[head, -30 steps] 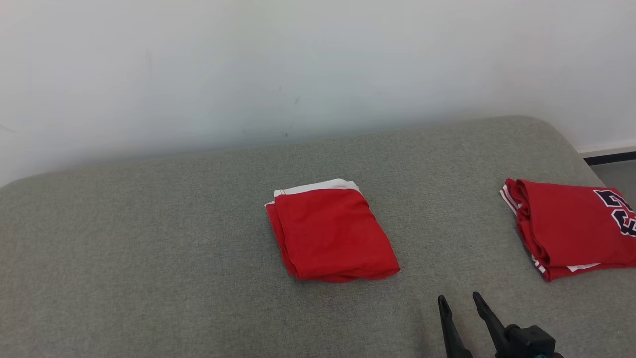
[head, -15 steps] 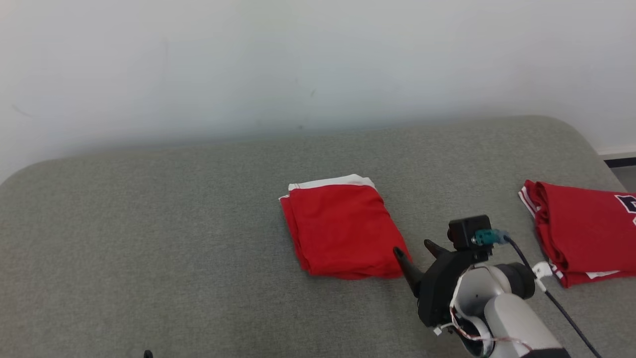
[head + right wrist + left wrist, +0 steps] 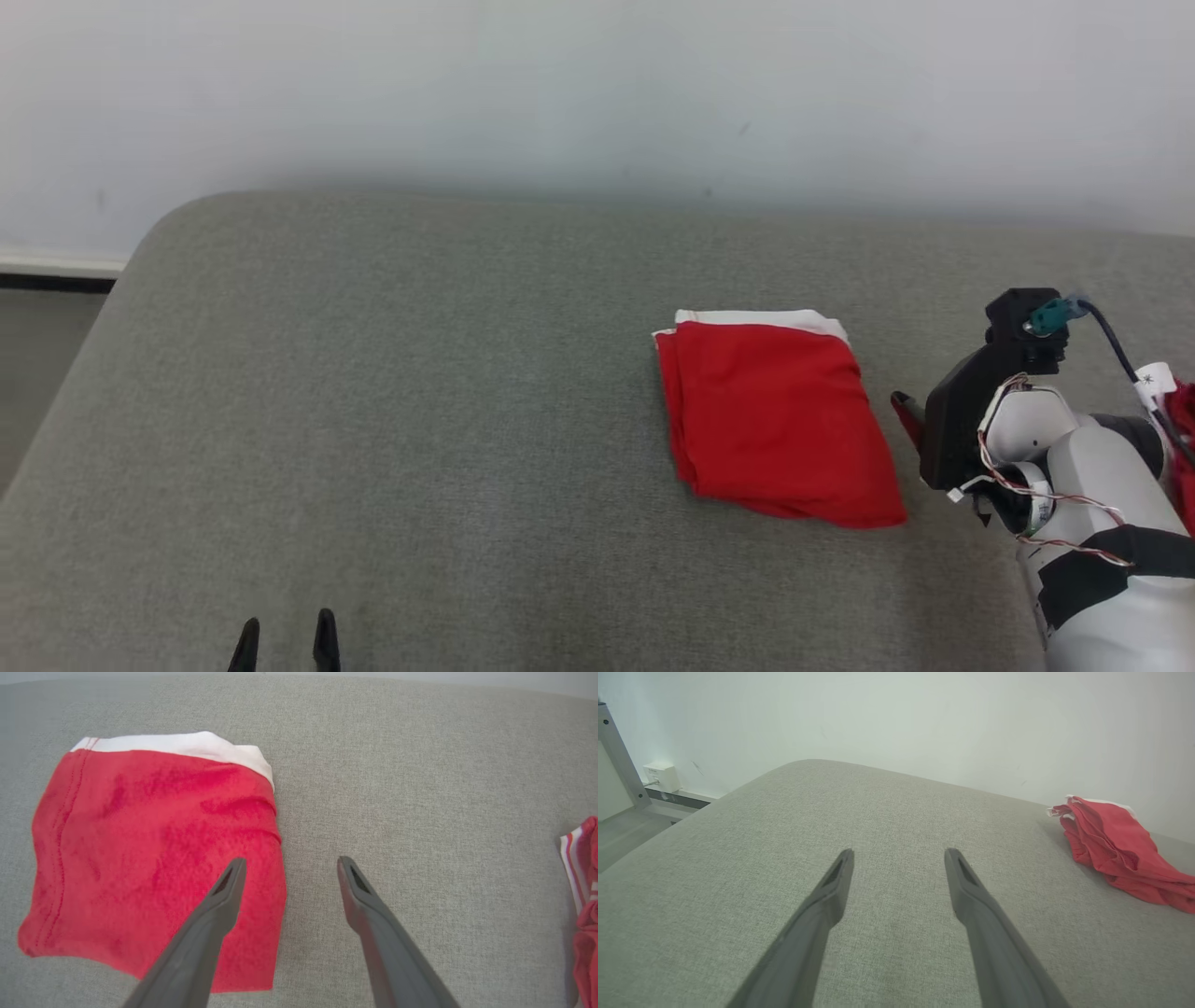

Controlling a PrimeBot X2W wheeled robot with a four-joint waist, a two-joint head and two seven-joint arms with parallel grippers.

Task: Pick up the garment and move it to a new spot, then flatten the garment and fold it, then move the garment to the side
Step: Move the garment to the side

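Note:
A folded red garment (image 3: 775, 420) with a white band along its far edge lies on the grey cushion (image 3: 373, 373). My right gripper (image 3: 910, 415) hovers at the garment's right edge. In the right wrist view the right gripper (image 3: 288, 865) stands open and holds nothing, with one finger over the garment (image 3: 154, 858) and the other over bare cushion. My left gripper (image 3: 288, 635) shows its two tips at the bottom left, far from the garment. In the left wrist view the left gripper (image 3: 899, 854) is open and empty, and the garment (image 3: 1111, 844) lies off to the right.
A second red garment with striped trim (image 3: 586, 868) lies further right, partly behind my right arm (image 3: 1083, 485). The cushion's rounded left end drops to the floor (image 3: 37, 373). A white wall runs behind. A wall socket (image 3: 661, 775) and a metal leg (image 3: 616, 751) stand at the left.
The head camera has turned left, shifting the whole picture right. My right gripper has come up beside the garment's right edge. My left gripper's tips have come into view.

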